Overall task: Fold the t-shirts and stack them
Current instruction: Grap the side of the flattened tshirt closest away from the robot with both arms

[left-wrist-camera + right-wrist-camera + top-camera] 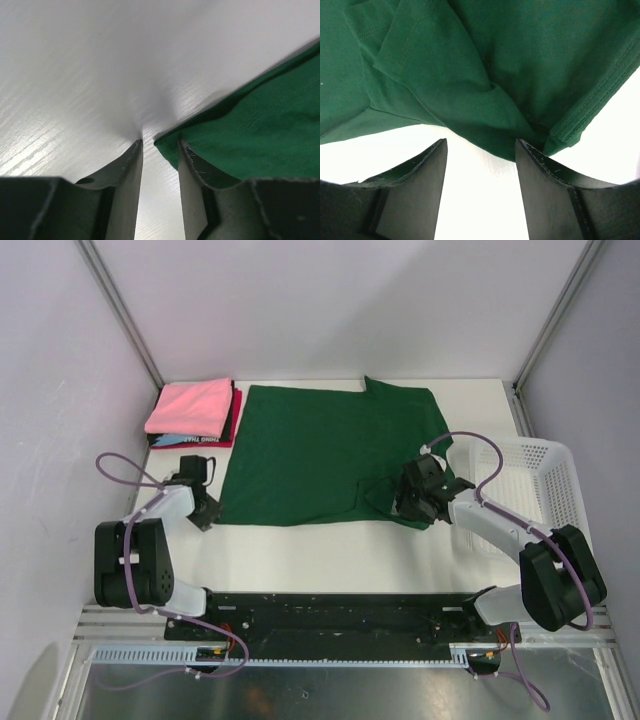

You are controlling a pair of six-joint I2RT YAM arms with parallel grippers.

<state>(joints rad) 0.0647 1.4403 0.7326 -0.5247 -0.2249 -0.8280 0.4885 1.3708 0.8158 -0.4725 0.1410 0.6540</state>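
Between parted left fingers — green t-shirt corner (unpinched); right fingers spread at hem.

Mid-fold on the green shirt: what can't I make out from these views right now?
- Top view: lower shirts in the stack, covered by the pink shirt; only dark and red edges show.
- Top view: the right gripper jaws, hidden under its own wrist.
- Left wrist view: whether the green shirt corner touches the left gripper; blurred, too close.
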